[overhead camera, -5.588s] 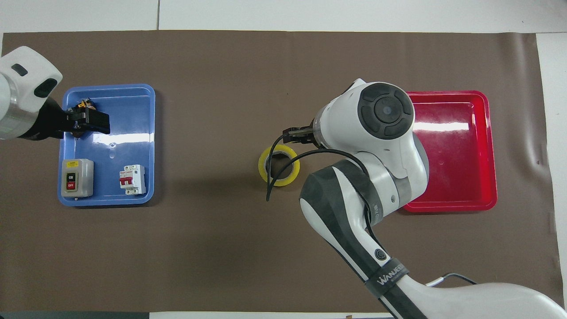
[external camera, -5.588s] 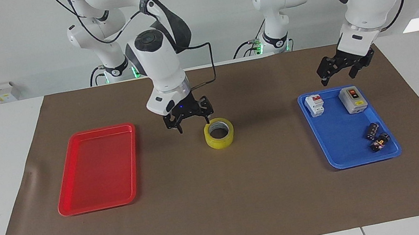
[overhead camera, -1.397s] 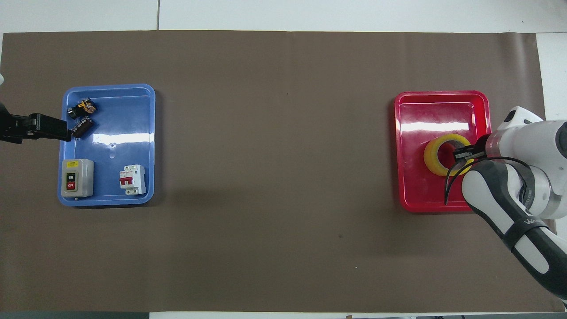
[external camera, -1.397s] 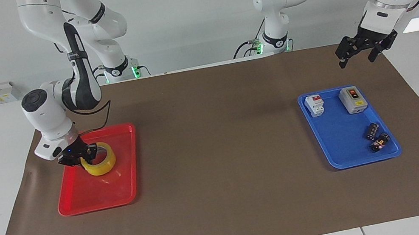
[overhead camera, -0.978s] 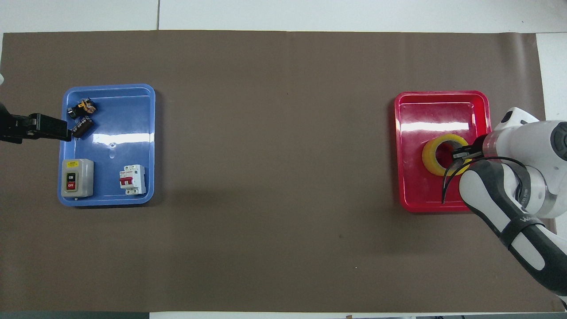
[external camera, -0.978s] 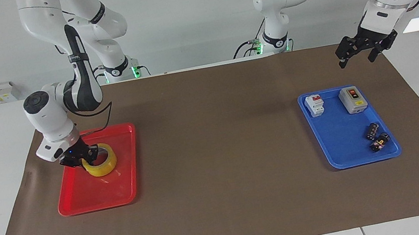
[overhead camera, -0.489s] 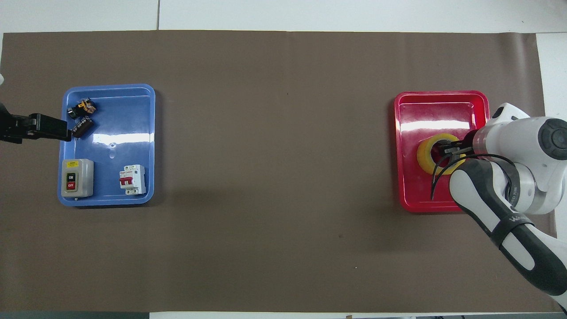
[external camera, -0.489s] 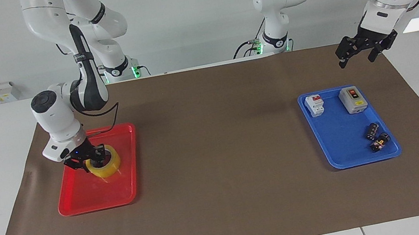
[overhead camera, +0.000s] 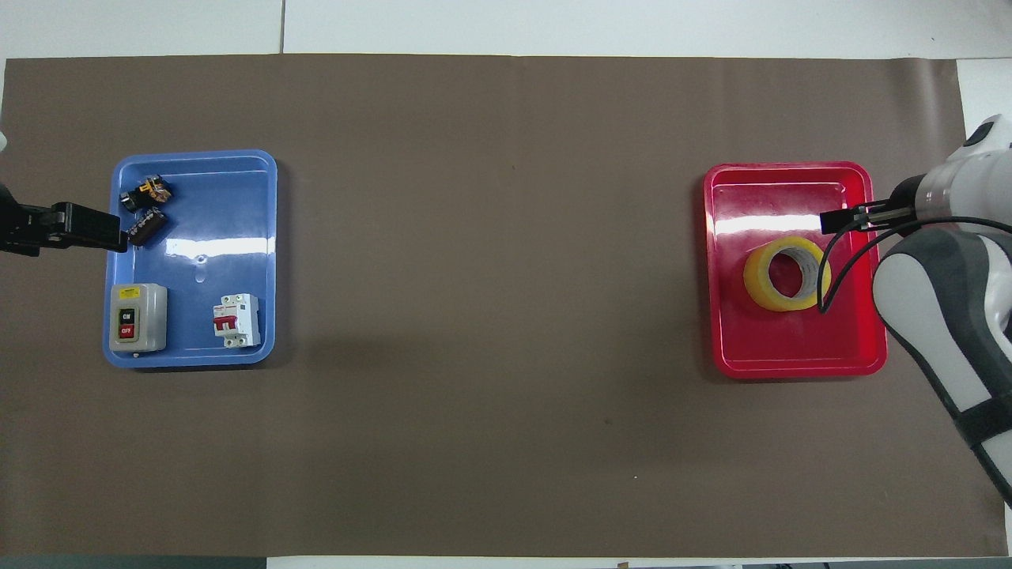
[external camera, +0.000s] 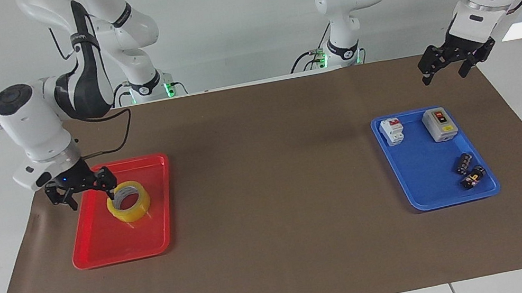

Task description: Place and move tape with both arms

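In the red tray [external camera: 97,250], toward the right arm's end of the table, the tape [external camera: 129,208] lies flat on its side with its open core facing up, sitting near the middle of the tray. Judging by its build, it is a light, stiff ring with a smooth, rather slick outer face; the surest hold would be a pinch across the wall, one finger inside the core and one outside, since a squeeze over the whole width might slip. The right gripper [external camera: 81,188] hangs above the tray's outer edge, close beside the tape but clear of it, its fingers spread wide and holding nothing. A brown mat [external camera: 281,261] lies under the tray and covers most of the table. Well apart from the red tray, toward the left arm's end, a blue tray [external camera: 418,167] holds a white circuit breaker [external camera: 391,131], a grey switch box [external camera: 440,124] and two small black parts [external camera: 468,171]. The left gripper [external camera: 455,59] waits in the air over the mat beside that blue tray, open and empty.
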`<action>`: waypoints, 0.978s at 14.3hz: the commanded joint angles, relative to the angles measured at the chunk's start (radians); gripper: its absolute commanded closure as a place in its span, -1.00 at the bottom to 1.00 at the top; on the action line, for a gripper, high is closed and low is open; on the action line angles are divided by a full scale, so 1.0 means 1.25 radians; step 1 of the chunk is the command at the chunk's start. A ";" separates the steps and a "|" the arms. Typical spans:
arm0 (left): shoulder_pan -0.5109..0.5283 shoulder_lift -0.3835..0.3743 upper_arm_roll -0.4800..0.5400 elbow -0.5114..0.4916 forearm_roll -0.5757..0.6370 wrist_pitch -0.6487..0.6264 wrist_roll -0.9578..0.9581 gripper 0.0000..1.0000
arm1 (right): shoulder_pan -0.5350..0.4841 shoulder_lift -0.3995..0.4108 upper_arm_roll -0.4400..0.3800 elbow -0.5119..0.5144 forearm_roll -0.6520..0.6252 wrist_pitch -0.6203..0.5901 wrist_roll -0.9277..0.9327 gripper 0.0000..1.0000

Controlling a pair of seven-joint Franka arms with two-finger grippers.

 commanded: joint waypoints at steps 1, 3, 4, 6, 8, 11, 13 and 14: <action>0.004 -0.020 -0.002 -0.019 0.015 -0.004 0.007 -1.00 | -0.003 -0.043 0.008 0.063 -0.026 -0.121 0.077 -1.00; 0.004 -0.020 -0.002 -0.019 0.015 -0.003 0.007 -1.00 | 0.004 -0.076 0.010 0.111 -0.035 -0.218 0.127 -1.00; 0.004 -0.020 -0.002 -0.019 0.015 -0.004 0.007 -1.00 | 0.019 -0.094 0.011 0.142 -0.035 -0.282 0.155 -1.00; 0.004 -0.020 -0.002 -0.019 0.015 -0.004 0.007 -1.00 | 0.022 -0.096 0.012 0.237 -0.031 -0.419 0.208 -1.00; 0.004 -0.020 -0.002 -0.019 0.015 -0.004 0.007 -1.00 | 0.024 -0.073 0.021 0.359 -0.021 -0.569 0.242 -1.00; 0.004 -0.020 -0.002 -0.019 0.015 -0.003 0.007 -1.00 | 0.018 -0.062 0.021 0.392 -0.032 -0.595 0.237 -1.00; 0.004 -0.020 -0.002 -0.019 0.015 -0.004 0.007 -1.00 | 0.015 -0.061 0.020 0.402 -0.027 -0.603 0.235 -1.00; 0.004 -0.020 -0.002 -0.019 0.015 -0.004 0.007 -1.00 | 0.016 -0.061 0.020 0.401 -0.021 -0.603 0.235 -1.00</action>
